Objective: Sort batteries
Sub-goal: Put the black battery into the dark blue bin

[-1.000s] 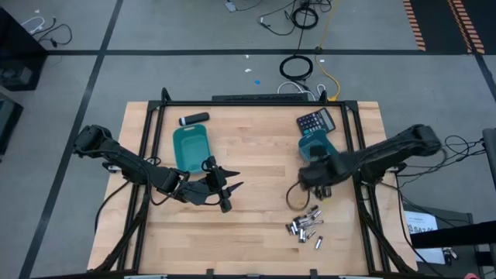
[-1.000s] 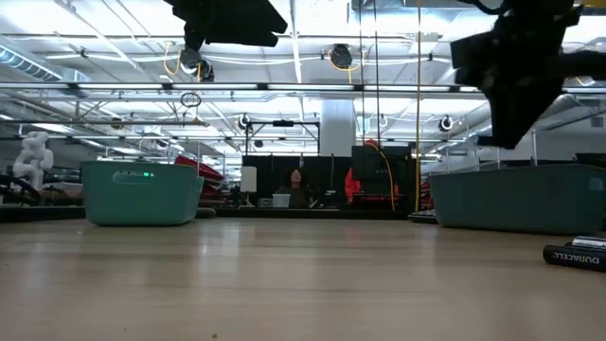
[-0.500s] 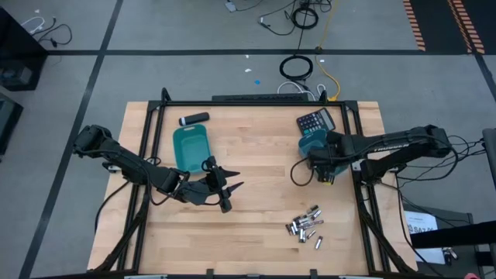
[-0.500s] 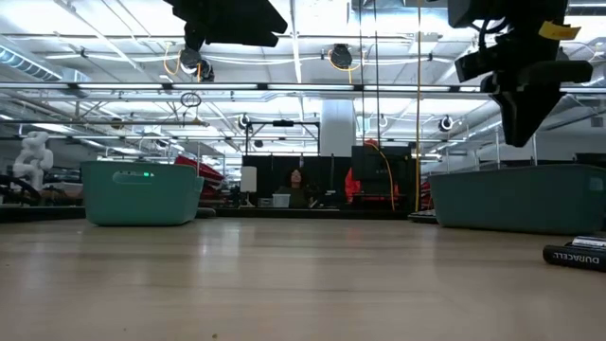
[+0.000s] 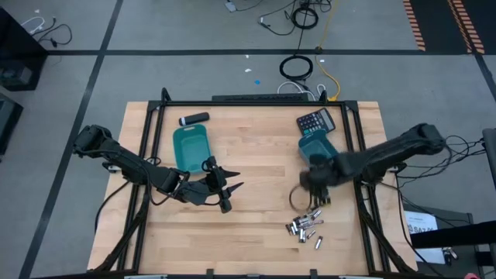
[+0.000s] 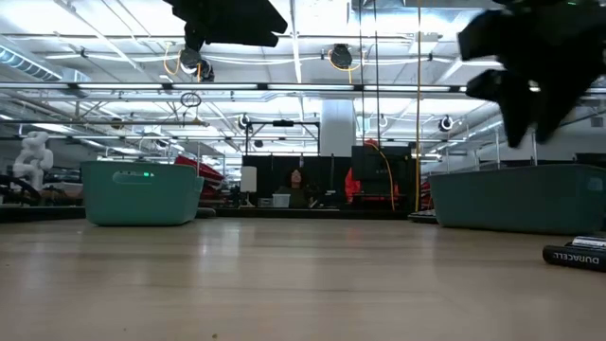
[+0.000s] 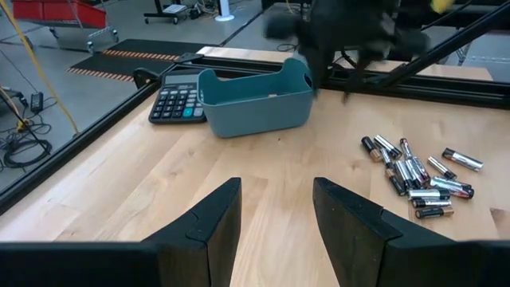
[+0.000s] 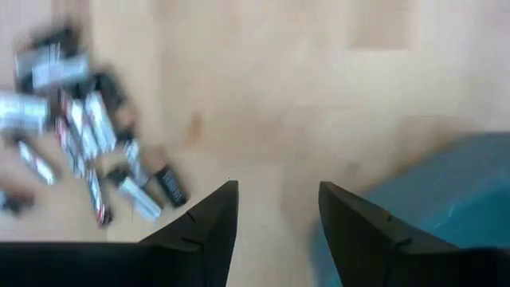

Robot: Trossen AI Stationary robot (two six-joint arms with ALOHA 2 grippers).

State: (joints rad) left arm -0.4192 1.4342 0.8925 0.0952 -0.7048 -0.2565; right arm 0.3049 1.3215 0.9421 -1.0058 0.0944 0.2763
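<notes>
The batteries (image 5: 306, 226) lie in a loose heap on the wooden table near its front right; they also show in the left wrist view (image 7: 414, 171) and the right wrist view (image 8: 80, 135). One more battery (image 6: 576, 254) lies on its side at the right of the low view. My right gripper (image 5: 314, 187) hangs open above the table, between the right teal bin (image 5: 316, 144) and the heap, fingers pointing down with nothing between them (image 8: 275, 191). My left gripper (image 5: 235, 180) waits open over the table's middle (image 7: 275, 187), also with nothing between its fingers.
A second teal bin (image 5: 190, 147) stands at the far left, with a black cylinder with a white tip (image 5: 194, 118) behind it. A dark calculator (image 5: 315, 121) lies behind the right bin. Bare wood stretches between the two arms.
My right gripper swung toward the far edge until it was over the right teal bin, then came back toward the near edge and the heap of batteries, tipping further downward. The heap has stayed where it was.
</notes>
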